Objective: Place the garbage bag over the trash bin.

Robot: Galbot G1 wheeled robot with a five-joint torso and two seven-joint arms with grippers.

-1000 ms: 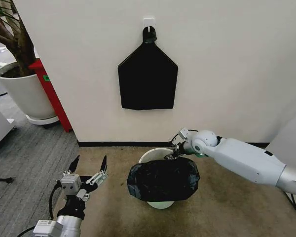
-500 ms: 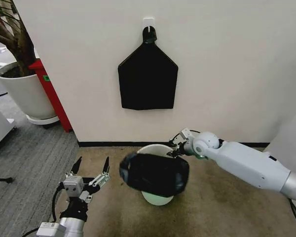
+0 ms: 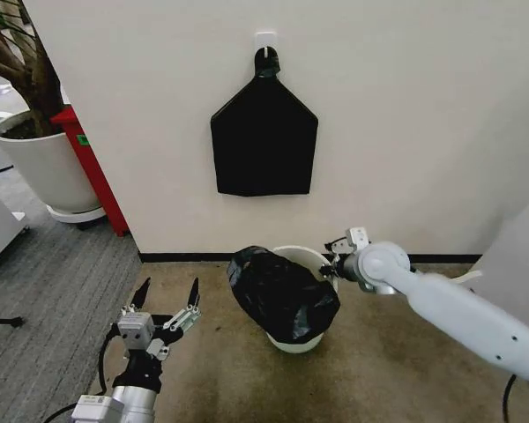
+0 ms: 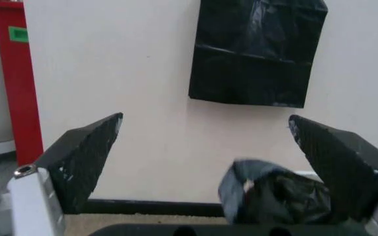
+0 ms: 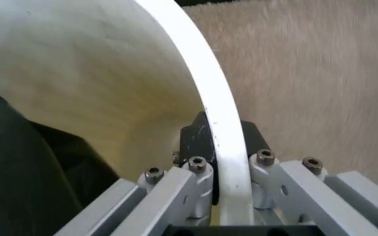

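1. An office-like indoor corner; a plain white wall (image 3: 406, 123) with a black baseboard (image 3: 194, 257) runs across the far side.
2. Grey carpet tiles (image 3: 44, 282) lie on the left; tan carpet (image 3: 397, 361) lies nearer.
3. A potted tree in a white planter (image 3: 44, 167) stands far left, beside a red panel (image 3: 93, 167).

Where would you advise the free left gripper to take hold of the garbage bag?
Probably the bag's loose crinkled edge draped over the bin's left rim, approached from the left: the open left gripper waits there, while the right gripper clamps the rim's right side.
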